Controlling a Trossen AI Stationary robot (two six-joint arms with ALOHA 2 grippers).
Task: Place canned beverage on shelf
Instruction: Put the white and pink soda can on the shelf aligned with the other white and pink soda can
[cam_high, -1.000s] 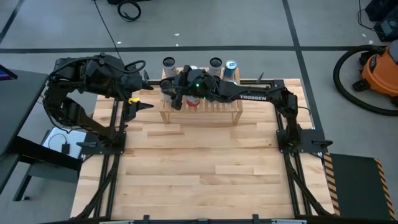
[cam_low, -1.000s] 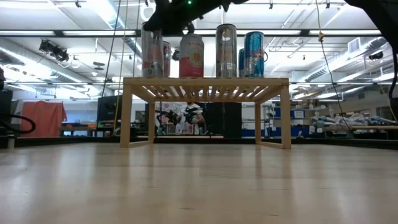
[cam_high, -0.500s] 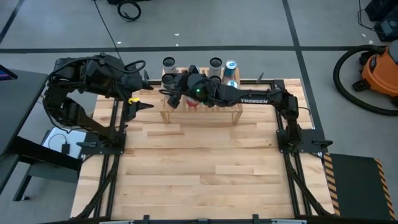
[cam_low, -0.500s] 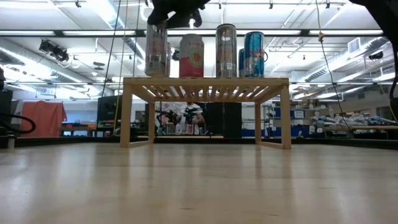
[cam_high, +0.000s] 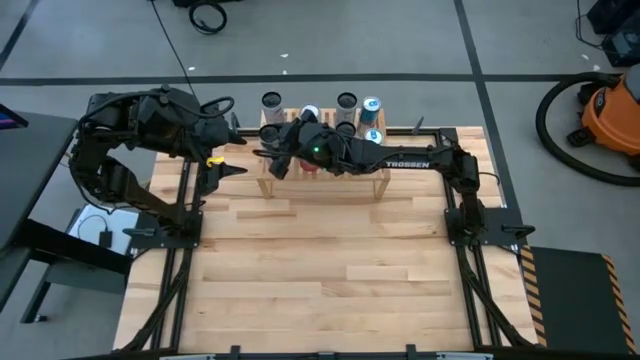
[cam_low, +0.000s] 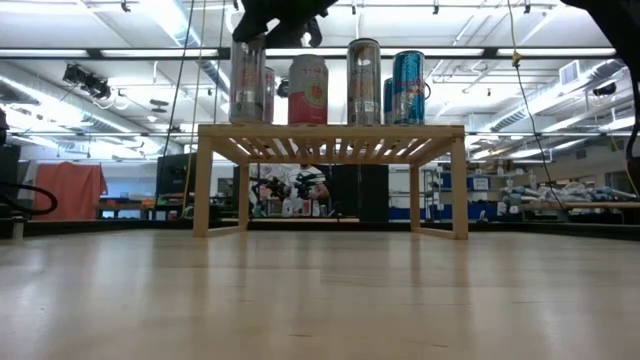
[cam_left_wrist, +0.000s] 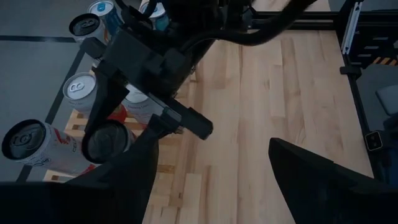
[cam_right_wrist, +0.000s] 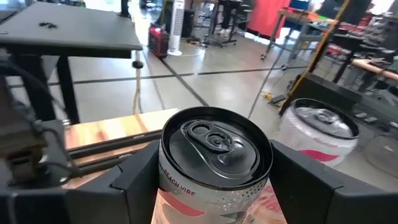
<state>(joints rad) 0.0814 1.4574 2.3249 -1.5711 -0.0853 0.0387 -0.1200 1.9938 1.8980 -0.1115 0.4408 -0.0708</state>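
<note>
The right claw (cam_high: 272, 158) reaches across the far part of the desk (cam_high: 330, 270) to the left end of the shelf (cam_low: 330, 140), and its two fingers (cam_right_wrist: 311, 186) are clamped on the sides of a silver can (cam_right_wrist: 214, 165) that stands upright between them, lid and pull tab facing up. In the low view this can (cam_low: 247, 80) is at the shelf's left end with its base at the level of the slatted top, though whether it rests fully on the slats or hangs just above them is hard to tell. Its long axis runs vertical, across the claw's nearly sideways approach, so the can stands in front of the wrist, between the fingers. To its right on the shelf stand a pink-and-white can (cam_low: 308, 90), a grey can (cam_low: 364, 82) and a blue can (cam_low: 408, 88), the pink one just beside the held can. My judgement is that the move ahead turns on letting go and lifting straight up without brushing that neighbour. The left claw (cam_high: 228, 150) waits near the shelf's left end, off the desk's far left corner, its fingers (cam_left_wrist: 323, 180) apart and holding nothing.
</note>
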